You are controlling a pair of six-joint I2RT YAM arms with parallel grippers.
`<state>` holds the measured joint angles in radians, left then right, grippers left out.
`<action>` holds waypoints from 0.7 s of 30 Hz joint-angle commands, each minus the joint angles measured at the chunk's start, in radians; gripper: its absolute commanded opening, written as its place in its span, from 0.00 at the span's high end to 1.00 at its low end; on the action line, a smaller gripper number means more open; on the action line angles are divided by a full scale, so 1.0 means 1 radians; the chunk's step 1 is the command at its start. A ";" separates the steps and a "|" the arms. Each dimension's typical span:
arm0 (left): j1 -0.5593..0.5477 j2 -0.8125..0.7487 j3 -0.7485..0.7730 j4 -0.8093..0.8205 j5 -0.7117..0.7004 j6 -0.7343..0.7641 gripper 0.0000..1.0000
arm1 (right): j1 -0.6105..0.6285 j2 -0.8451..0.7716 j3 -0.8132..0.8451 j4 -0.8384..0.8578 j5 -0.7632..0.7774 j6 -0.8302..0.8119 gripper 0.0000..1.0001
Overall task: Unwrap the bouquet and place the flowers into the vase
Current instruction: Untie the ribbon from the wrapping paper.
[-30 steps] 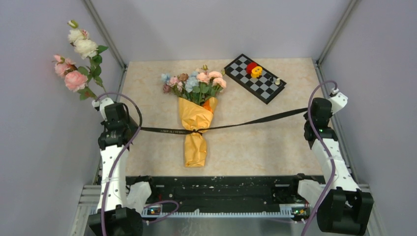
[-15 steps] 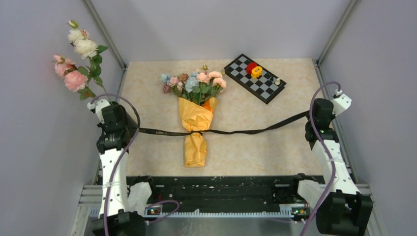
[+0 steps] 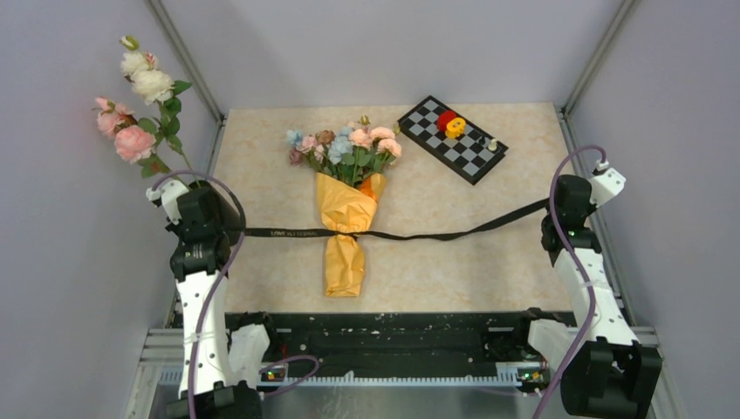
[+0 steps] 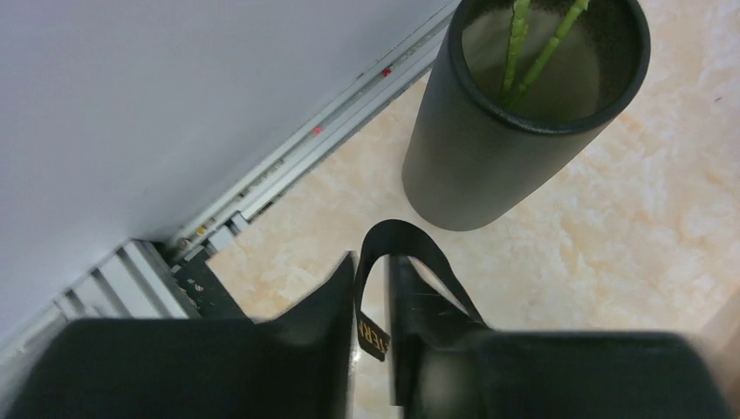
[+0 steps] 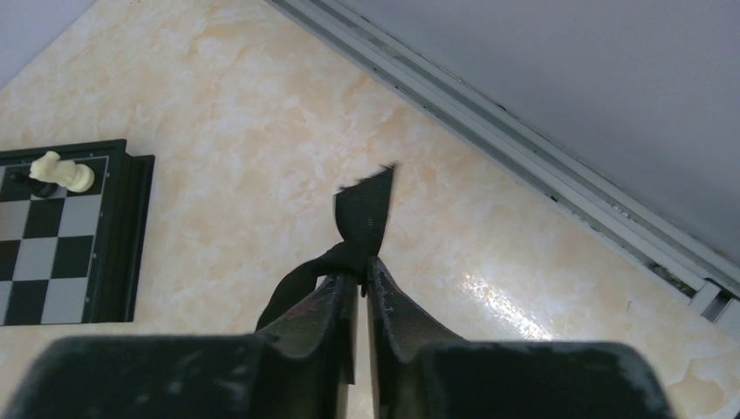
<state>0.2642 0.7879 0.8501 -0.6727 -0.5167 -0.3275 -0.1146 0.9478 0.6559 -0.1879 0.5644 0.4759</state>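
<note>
The bouquet (image 3: 347, 218) lies mid-table in orange paper, its small pastel flowers (image 3: 345, 147) pointing to the far side. A black ribbon (image 3: 436, 234) crosses the wrap and stretches out to both arms. My left gripper (image 4: 371, 260) stands slightly open at the left edge; the ribbon's end (image 4: 397, 236) hangs loose in the gap and loops over the right finger. Just beyond it is the black vase (image 4: 489, 148) with green stems inside. My right gripper (image 5: 361, 269) is shut on the ribbon's other end (image 5: 366, 209) near the right rail.
Long-stemmed pink and white roses (image 3: 135, 105) rise at the far left above the left arm. A chessboard (image 3: 452, 138) with small pieces lies at the far right. Metal rails (image 5: 541, 166) and grey walls border the table on both sides.
The left arm has drawn slightly to the left, pulling the ribbon with it, and its jaws have parted a little. The right half of the ribbon has gone slacker.
</note>
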 commanded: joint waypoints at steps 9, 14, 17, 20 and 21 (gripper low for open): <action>0.004 -0.035 -0.009 0.050 0.168 0.062 0.10 | -0.011 -0.054 0.007 0.057 -0.056 -0.036 0.27; -0.030 -0.076 -0.019 0.060 0.275 0.090 0.01 | -0.011 -0.079 -0.008 0.101 -0.232 -0.075 0.20; -0.086 -0.108 -0.031 0.072 0.319 0.111 0.01 | -0.010 -0.071 -0.015 0.120 -0.377 -0.077 0.16; -0.176 -0.132 -0.036 0.076 0.333 0.132 0.01 | 0.006 -0.061 -0.032 0.138 -0.504 -0.066 0.15; -0.214 -0.134 -0.035 0.076 0.327 0.137 0.01 | 0.023 -0.060 -0.039 0.144 -0.533 -0.061 0.16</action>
<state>0.1432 0.6781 0.8238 -0.6449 -0.2382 -0.2344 -0.1139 0.8856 0.6403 -0.1005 0.2310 0.4198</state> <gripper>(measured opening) 0.986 0.844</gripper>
